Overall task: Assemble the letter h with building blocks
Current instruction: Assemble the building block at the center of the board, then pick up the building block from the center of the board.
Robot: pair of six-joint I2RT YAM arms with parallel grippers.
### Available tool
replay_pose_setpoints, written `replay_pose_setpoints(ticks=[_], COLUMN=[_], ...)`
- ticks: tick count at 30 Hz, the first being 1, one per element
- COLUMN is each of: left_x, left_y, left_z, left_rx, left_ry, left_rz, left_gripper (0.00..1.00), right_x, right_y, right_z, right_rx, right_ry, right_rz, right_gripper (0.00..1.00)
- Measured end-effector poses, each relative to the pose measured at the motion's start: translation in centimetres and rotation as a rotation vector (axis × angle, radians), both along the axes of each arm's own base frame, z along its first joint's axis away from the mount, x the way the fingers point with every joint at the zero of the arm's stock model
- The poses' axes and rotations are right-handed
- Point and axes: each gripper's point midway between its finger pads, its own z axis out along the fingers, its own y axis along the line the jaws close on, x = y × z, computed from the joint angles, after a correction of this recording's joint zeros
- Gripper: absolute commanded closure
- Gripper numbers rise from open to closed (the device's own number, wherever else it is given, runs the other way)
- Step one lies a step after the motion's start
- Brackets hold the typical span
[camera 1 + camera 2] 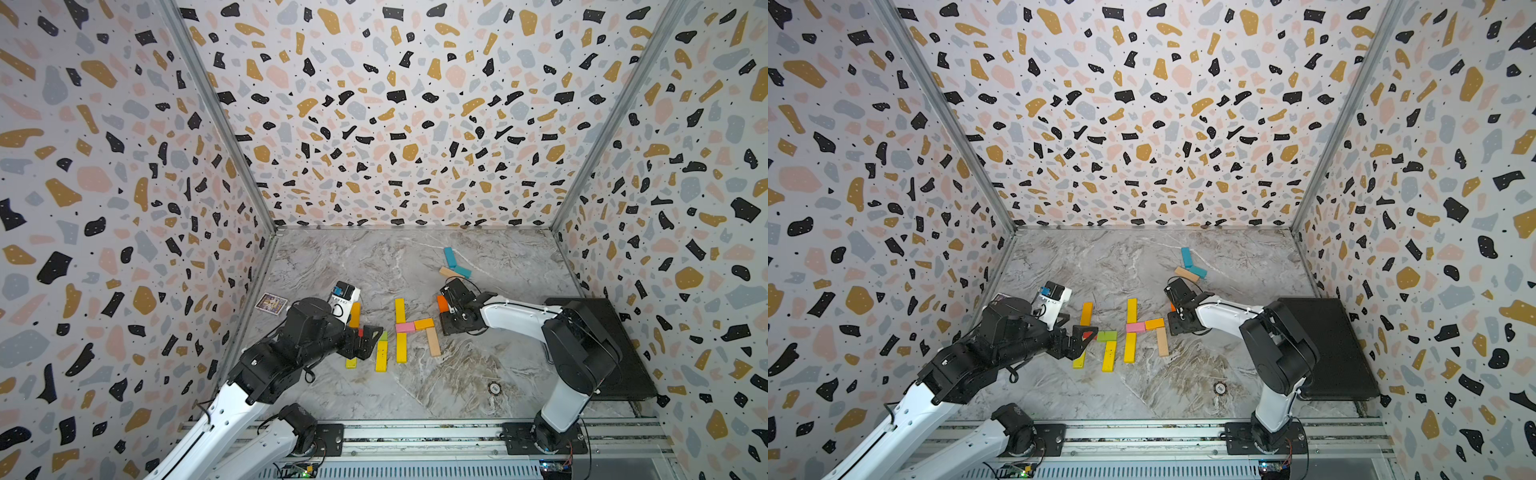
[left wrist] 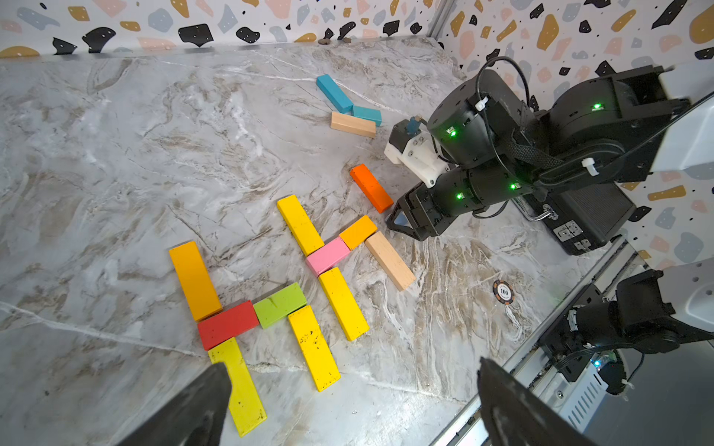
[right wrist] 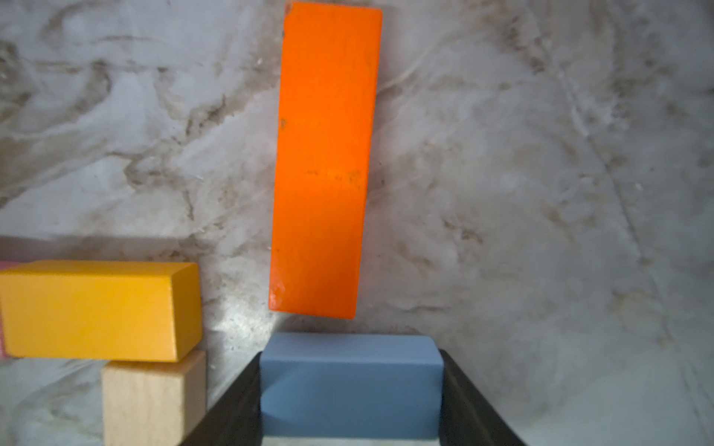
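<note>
My right pincer [image 3: 351, 353] is clamped on a blue block [image 3: 351, 386], low over the surface [image 3: 541, 193]. The block sits just short of the orange bar's [image 3: 324, 154] near end, beside the amber block [image 3: 89, 309] and tan bar [image 3: 150, 397]. I'd lay it flat and square, then ease the jaws apart so no neighbour gets nudged. My left pincer [image 2: 351, 372] hangs wide apart over the yellow bars [image 2: 313, 347].

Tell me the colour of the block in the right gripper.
Muted blue. The block shows best in the right wrist view, in the right gripper.
</note>
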Motion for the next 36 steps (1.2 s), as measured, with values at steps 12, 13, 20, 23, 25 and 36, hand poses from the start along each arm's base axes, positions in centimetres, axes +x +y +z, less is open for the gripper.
replay_pose_setpoints(ticks=[12, 13, 20, 23, 25, 36], left_x=[0.0, 0.0, 0.0, 0.0, 0.0, -0.1], left_y=[0.0, 0.0, 0.0, 0.0, 0.0, 0.1], left_z=[0.0, 0.0, 0.0, 0.0, 0.0, 0.2], left_rx=[0.000, 0.000, -0.003, -0.003, -0.003, -0.010], left_ry=[0.000, 0.000, 0.002, 0.002, 0.002, -0.004], left_rz=[0.001, 0.002, -0.001, -0.001, -0.001, 0.001], left_gripper=[0.01, 0.01, 0.01, 0.01, 0.01, 0.01], right_x=[0.7, 0.7, 0.9, 1.0, 1.2, 6.1], right_y=[0.3, 0.3, 0.5, 0.6, 0.6, 1.5], right_z=[-0.1, -0.1, 0.0, 0.1, 0.4, 10.5], right_rx=[0.000, 0.000, 0.009, 0.014, 0.018, 0.142], right_ry=[-0.003, -0.003, -0.009, -0.015, -0.024, -0.261], right_rz=[-0.006, -0.006, -0.009, -0.010, -0.013, -0.066], right_gripper=[0.29, 0.28, 0.19, 0.17, 0.11, 0.12])
